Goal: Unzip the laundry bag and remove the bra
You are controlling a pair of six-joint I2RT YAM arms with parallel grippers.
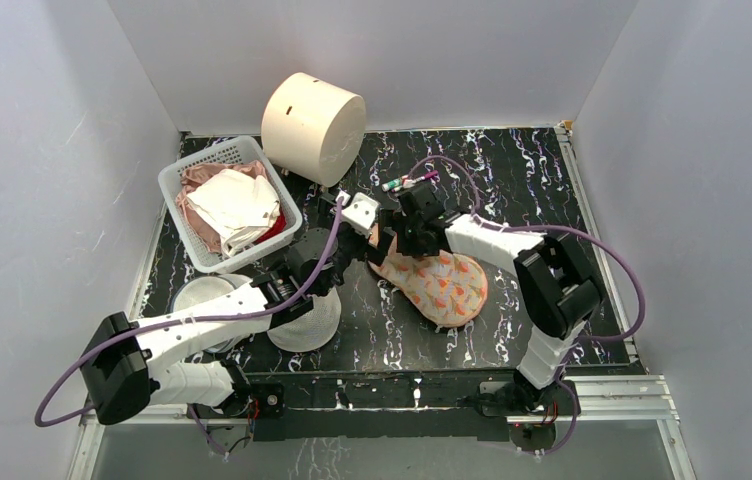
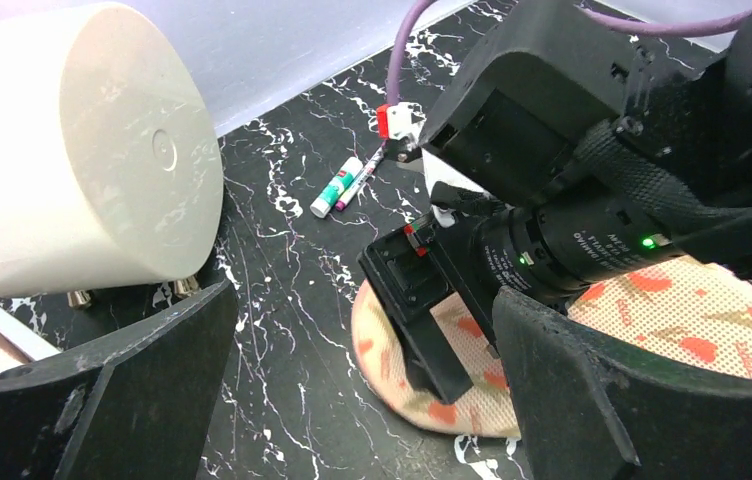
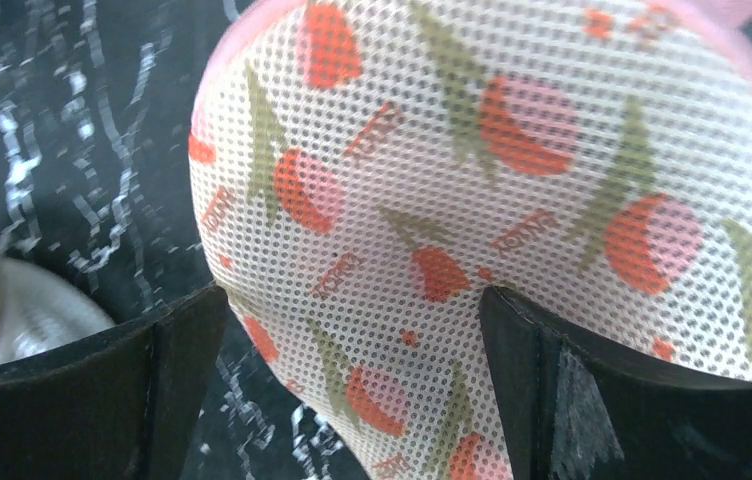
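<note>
Both grippers gather at the far end of the peach mesh, fruit-patterned laundry bag (image 1: 444, 285), lying mid-table.
Right gripper (image 3: 342, 300) jaws apart over the mesh, left gripper (image 2: 367, 295) jaws wide alongside: I'm hunting the zip. The bra is out of sight, presumably inside.

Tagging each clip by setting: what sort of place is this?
Probably a lab test cell staged for laundry handling, not a home: plain white panel walls box in a black marbled table, and the props are a white basket of garments and a patterned mesh laundry bag.
</note>
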